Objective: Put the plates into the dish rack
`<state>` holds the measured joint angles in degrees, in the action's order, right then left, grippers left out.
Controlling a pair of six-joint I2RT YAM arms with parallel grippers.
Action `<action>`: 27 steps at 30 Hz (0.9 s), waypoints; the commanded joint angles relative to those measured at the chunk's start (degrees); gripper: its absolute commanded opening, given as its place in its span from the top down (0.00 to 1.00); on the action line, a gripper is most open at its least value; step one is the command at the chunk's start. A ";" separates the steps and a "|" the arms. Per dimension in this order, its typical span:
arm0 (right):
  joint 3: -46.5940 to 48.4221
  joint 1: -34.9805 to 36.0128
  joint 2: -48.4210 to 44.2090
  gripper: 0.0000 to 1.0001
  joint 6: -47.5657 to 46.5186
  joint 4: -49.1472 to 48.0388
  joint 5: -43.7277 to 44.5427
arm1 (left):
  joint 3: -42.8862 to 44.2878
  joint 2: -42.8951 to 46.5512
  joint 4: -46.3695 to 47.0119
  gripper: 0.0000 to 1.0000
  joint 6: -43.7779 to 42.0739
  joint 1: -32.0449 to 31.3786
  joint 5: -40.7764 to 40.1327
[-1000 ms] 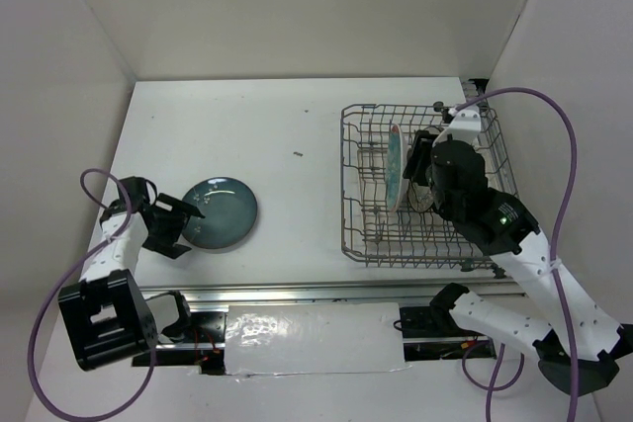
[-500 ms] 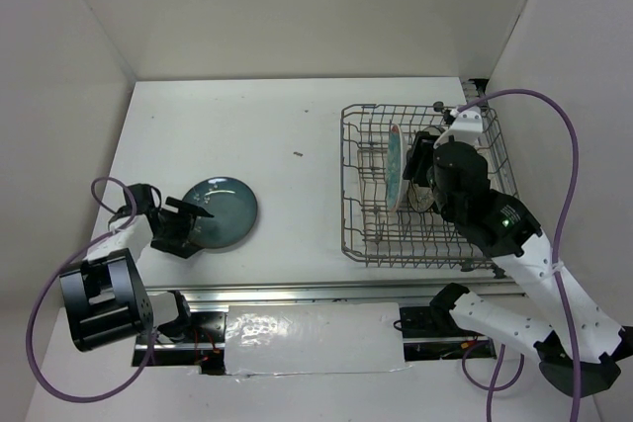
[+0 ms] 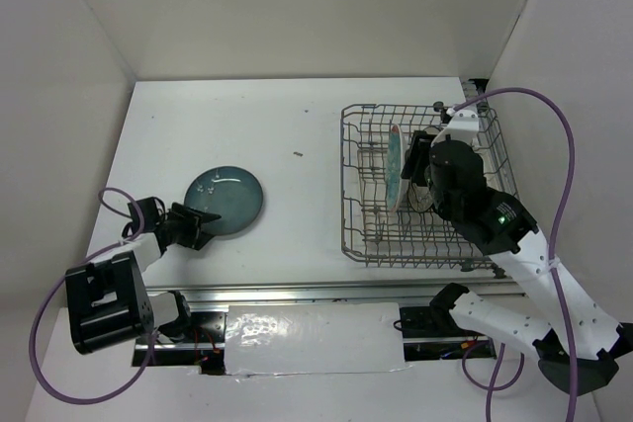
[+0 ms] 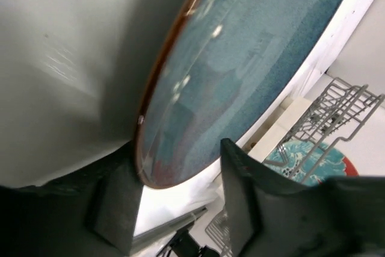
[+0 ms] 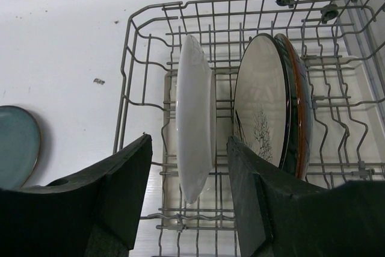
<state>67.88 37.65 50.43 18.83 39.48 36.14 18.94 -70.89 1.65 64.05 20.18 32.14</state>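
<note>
At the left front of the worktop (image 3: 297, 126), the teal plate (image 4: 252, 70) is straddled at its rim by the left fingers (image 4: 240, 197), a pinch not discernible, while the right fingers (image 5: 114, 191) are held apart over plates (image 5: 192, 124) stood in the dish rack (image 3: 425, 256).

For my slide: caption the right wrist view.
Right hand is held open above a white round ceramic plate upright in the grey wire dish rack.
</note>
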 commanded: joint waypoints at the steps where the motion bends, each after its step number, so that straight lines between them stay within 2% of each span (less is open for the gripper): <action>1: 1.56 0.76 -0.43 0.40 0.77 -0.81 -0.02 | -0.57 0.75 4.41 0.43 0.37 -0.06 -1.29; 2: 1.64 0.67 -0.51 0.40 0.77 -0.64 0.16 | -0.48 1.10 4.15 0.46 0.29 0.03 -1.64; 3: 1.64 0.67 -0.51 0.40 0.86 -0.46 0.25 | -0.22 1.28 3.89 0.57 0.11 -0.06 -2.08; 6: 1.56 0.76 -0.60 0.40 0.94 -0.46 0.25 | 0.75 1.72 3.36 0.75 -1.21 -0.06 -2.61; 8: 1.73 0.76 -0.34 0.40 1.03 -0.20 0.16 | 0.75 1.72 3.97 0.82 -1.91 -0.06 -2.35; 11: 1.64 0.93 -0.08 0.40 1.12 -0.29 -0.37 | 1.89 2.69 3.98 0.99 -3.14 -0.06 -1.65; 14: 2.43 1.11 0.63 0.39 0.60 -0.11 -1.51 | 5.13 4.62 0.64 1.00 -5.51 -0.06 -1.29; 18: 5.07 1.46 1.86 0.38 -1.33 -0.02 -4.76 | 9.96 3.76 -0.06 1.00 -13.40 -0.06 4.14; 21: 10.41 1.55 4.14 0.35 -3.44 0.33 -9.76 | 17.60 0.59 -6.03 1.00 -17.19 -0.06 7.48; 27: 21.30 2.95 12.38 0.35 -6.26 2.61 -23.99 | 25.77 0.93 -9.64 1.00 -22.38 0.03 13.20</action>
<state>83.37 39.29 59.51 15.09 41.30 20.99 37.78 -71.57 -10.79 46.48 20.16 34.83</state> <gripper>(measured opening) 0.653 0.208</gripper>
